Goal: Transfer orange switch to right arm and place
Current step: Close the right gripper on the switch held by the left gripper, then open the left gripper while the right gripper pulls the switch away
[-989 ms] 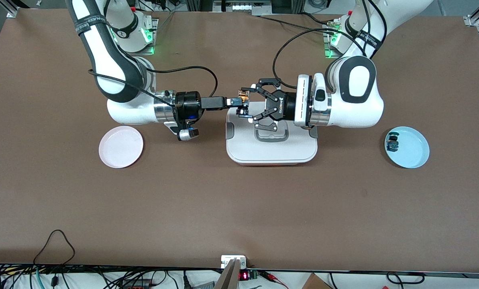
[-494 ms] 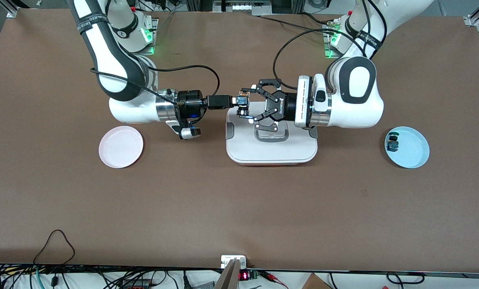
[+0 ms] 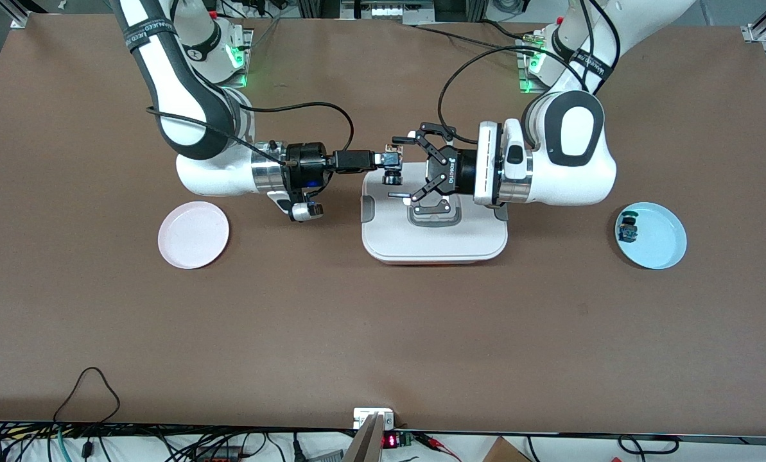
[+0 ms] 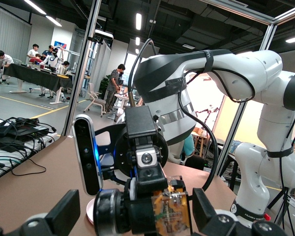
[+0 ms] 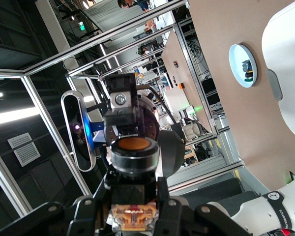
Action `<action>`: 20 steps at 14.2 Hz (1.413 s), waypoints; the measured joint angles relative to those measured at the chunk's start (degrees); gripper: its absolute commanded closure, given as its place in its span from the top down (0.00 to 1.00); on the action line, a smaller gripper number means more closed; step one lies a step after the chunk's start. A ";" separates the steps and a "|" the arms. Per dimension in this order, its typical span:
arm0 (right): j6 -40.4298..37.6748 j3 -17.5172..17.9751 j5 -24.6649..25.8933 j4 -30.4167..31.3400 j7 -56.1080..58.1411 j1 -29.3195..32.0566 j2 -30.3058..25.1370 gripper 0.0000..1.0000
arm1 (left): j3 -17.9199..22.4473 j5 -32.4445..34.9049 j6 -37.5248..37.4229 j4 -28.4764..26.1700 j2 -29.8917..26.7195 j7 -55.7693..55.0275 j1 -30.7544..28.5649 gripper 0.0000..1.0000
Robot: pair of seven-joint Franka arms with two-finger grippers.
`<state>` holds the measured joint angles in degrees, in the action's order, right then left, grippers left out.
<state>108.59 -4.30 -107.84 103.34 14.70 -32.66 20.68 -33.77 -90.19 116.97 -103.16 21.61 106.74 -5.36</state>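
Handover looks all but complete. The orange switch (image 3: pixel 392 163) sits clamped in the jaws of the right gripper (image 3: pixel 386 159), in the air over the white lidded box (image 3: pixel 434 240) at mid-worktop. The left gripper (image 3: pixel 400 168), at the switch's three o'clock, has its jaws spread apart and clear of it. Left to do: carry it to the pink plate (image 3: pixel 193 234), around eight o'clock, the likely spot, and set it down.

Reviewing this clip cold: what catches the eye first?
The two arms meet tool to tool over the white lidded box at mid-table. The right tool is shut on the orange switch, while the left tool stands open around it. A pink plate lies toward the right arm's end.
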 measured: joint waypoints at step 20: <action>-1.37 -1.41 30.21 -0.06 5.95 14.23 -0.40 0.00 | 0.33 29.97 -15.70 10.98 -2.33 -46.34 -8.75 1.00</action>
<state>107.22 -5.71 -77.63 103.27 20.66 -18.43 20.29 -33.45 -60.22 101.28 -92.18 19.28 60.40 -14.11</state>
